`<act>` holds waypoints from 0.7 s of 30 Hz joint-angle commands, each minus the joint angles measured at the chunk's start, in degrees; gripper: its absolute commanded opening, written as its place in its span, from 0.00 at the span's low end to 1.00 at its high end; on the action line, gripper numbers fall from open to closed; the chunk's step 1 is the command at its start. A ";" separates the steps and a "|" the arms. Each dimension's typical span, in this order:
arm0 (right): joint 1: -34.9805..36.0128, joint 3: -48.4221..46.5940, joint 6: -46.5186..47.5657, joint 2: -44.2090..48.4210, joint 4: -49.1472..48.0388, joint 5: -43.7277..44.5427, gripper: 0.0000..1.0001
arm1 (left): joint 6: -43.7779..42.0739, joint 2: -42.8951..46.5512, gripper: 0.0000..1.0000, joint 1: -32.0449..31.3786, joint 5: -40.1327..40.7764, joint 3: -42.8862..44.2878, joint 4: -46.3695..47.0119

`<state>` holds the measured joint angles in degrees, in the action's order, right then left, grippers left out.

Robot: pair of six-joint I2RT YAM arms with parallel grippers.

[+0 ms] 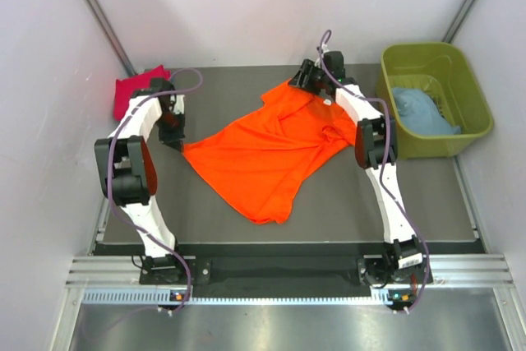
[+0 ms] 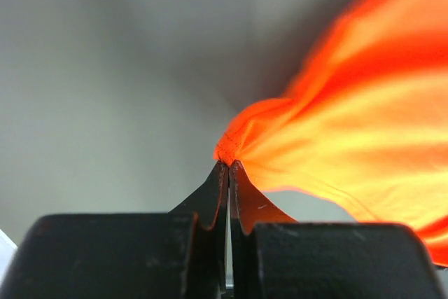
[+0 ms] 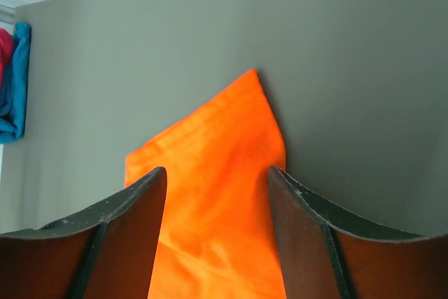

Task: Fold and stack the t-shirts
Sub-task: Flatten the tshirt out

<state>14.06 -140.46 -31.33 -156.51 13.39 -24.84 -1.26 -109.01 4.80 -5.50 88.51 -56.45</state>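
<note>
A bright orange t-shirt (image 1: 271,150) lies spread and rumpled on the dark mat. My left gripper (image 1: 178,143) is shut on its left corner; in the left wrist view the pinched cloth (image 2: 231,146) bunches at the fingertips. My right gripper (image 1: 308,80) is open over the shirt's far corner; the orange cloth (image 3: 217,173) lies between its spread fingers (image 3: 143,194). A crimson-pink t-shirt (image 1: 130,92) lies folded at the far left, and shows with a blue one (image 3: 12,82) in the right wrist view. A light blue t-shirt (image 1: 419,111) lies in the tub.
An olive-green plastic tub (image 1: 472,96) stands at the far right of the table. White walls close in on the left, back and right. The table's metal front rail (image 1: 271,273) runs along the near edge between the arm bases.
</note>
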 commanded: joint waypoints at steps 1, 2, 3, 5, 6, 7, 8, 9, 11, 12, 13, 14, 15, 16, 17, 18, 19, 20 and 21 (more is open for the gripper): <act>0.96 -0.86 -4.09 -1.34 -4.60 -1.53 0.60 | -2.43 3.10 0.00 -4.17 -0.65 0.71 -0.86; 0.96 -0.86 -4.61 -1.69 -4.86 -1.35 0.60 | -2.70 3.36 0.00 -4.62 -1.44 0.44 -0.95; 0.96 -0.86 -4.62 -1.78 -4.86 -1.26 0.60 | -2.79 3.45 0.00 -4.62 -1.62 0.26 -1.03; 0.88 -1.30 -4.62 -1.70 -5.39 -1.26 0.59 | -3.05 3.72 0.00 -7.43 -1.97 -0.44 -1.21; 0.70 -1.48 -4.62 -1.52 -5.65 -1.70 0.59 | -3.31 3.72 0.00 -7.87 -2.06 -0.79 -1.21; 0.70 -2.18 -4.62 -1.43 -6.52 -1.96 0.59 | -3.40 3.81 0.00 -8.48 -2.06 -1.49 -1.30; 0.44 -2.62 -4.18 -1.08 -6.53 -1.27 0.59 | -3.58 3.81 0.00 -8.75 -1.97 -1.93 -1.30; 0.18 -2.97 -3.83 -0.99 -6.53 -0.92 0.59 | -3.58 3.72 0.00 -9.01 -1.89 -2.20 -1.30; 0.00 -3.24 -3.21 -0.99 -6.27 0.22 0.59 | -3.66 3.54 0.00 -9.72 -1.97 -2.38 -1.39; -0.18 -3.32 -2.95 -0.99 -5.57 0.67 0.59 | -3.67 3.46 0.00 -9.81 -2.06 -2.20 -1.39; -0.18 -3.24 -2.51 -1.08 -5.04 1.11 0.59 | -3.58 3.37 0.00 -10.07 -2.24 -1.85 -1.39; -0.18 -3.06 -1.98 -1.08 -4.52 1.98 0.59 | -3.49 3.11 0.00 -10.25 -2.24 -1.59 -1.39; -0.35 -2.80 -1.72 -0.91 -3.99 2.51 0.59 | -3.49 3.02 0.00 -10.33 -2.15 -1.41 -1.47; -0.27 -2.54 -1.19 -0.73 -3.03 2.95 0.59 | -3.40 2.93 0.00 -10.51 -2.15 -1.06 -1.30; -0.35 -2.62 0.55 -0.29 -2.41 4.26 0.59 | -3.31 2.67 0.00 -10.60 -2.24 -0.97 -1.21; -0.44 -2.80 1.53 0.06 -1.36 5.32 0.59 | -3.23 2.58 0.00 -10.77 -2.32 -0.88 -1.30; -0.35 -2.97 2.84 0.41 0.22 6.37 0.58 | -3.05 2.49 0.00 -11.04 -2.33 -0.88 -1.04; -0.44 -3.15 5.12 0.93 1.02 8.82 0.58 | -2.79 2.31 0.00 -11.12 -2.59 -0.80 -0.95; -0.44 -3.24 6.36 1.29 2.16 9.45 0.57 | -2.79 2.05 0.00 -11.30 -2.68 -0.71 -0.86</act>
<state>13.96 -140.86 -30.44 -157.93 11.94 -20.49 -4.01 -108.16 -5.74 -7.03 86.56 -57.08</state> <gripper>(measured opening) 0.578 0.012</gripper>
